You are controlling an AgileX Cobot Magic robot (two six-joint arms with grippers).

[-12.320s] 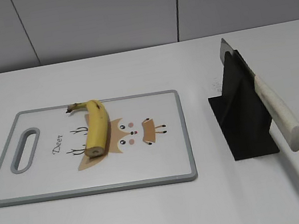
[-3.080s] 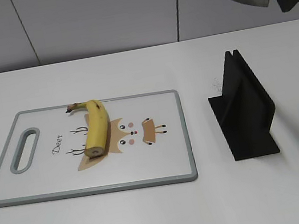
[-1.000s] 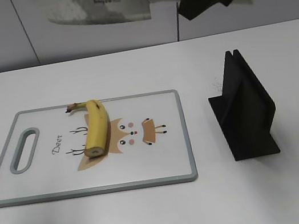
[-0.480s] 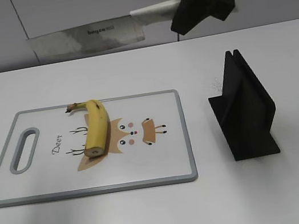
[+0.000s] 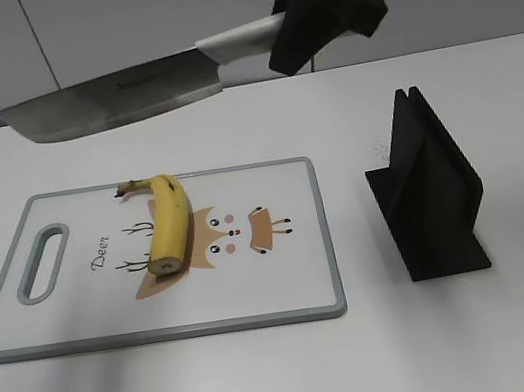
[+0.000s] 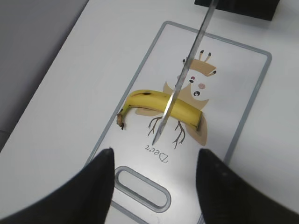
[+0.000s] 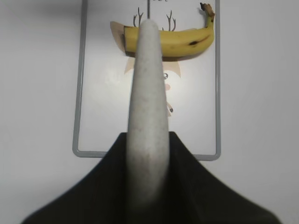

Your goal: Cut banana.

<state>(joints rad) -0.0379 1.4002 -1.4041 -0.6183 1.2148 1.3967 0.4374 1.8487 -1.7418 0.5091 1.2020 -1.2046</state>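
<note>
well right of the banana (image 5: 168, 223) stands a black knife stand (image 5: 428, 189); right gripper (image 5: 316, 14) clamps the knife (image 5: 117, 95) above the cutting board; left gripper (image 6: 154, 186) spread.

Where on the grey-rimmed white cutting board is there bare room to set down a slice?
The grey-rimmed white cutting board is free on its right part, between the deer print and the right rim, and along its front edge. The middle is taken by the curved yellow banana; the left end holds only the handle slot. The steel cleaver hangs above.

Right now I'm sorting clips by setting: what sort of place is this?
Probably a lab tabletop staged as a kitchen prep station: plain white table and grey wall panels, with only a cutting board, knife stand and banana.
</note>
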